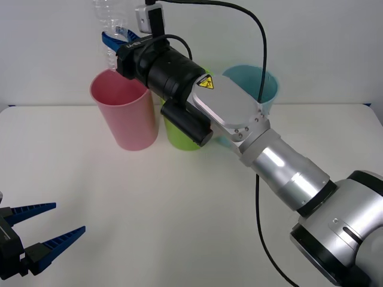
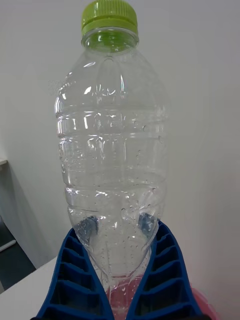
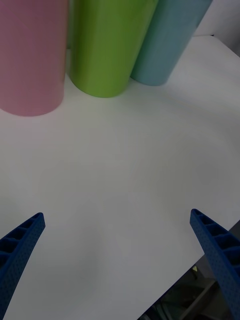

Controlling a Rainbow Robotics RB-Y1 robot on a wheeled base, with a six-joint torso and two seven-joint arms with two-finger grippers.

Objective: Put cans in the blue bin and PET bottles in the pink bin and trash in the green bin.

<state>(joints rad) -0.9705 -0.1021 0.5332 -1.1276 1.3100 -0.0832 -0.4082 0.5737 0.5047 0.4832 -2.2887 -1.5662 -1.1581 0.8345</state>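
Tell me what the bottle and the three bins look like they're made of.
The bottle looks like thin clear glossy plastic: see-through, ribbed, dented, with an opaque yellow-green cap. The pink bin, green bin and blue bin look like smooth, opaque, moulded plastic with a soft sheen.

We took the place for a robotics lab or test room rather than a home. A plain white table (image 1: 149, 227) stood against a bare white wall (image 1: 311, 36), with no furnishing or decoration around it. At the far side of the table, three plastic bins stood in a tidy row, the pink bin (image 1: 124, 110) on the left, the green bin (image 1: 179, 136) in the middle and the blue bin (image 1: 254, 84) on the right, a staged sorting set-up. A black cable (image 1: 258, 197) hung loose along the robot's arm (image 1: 281, 170).
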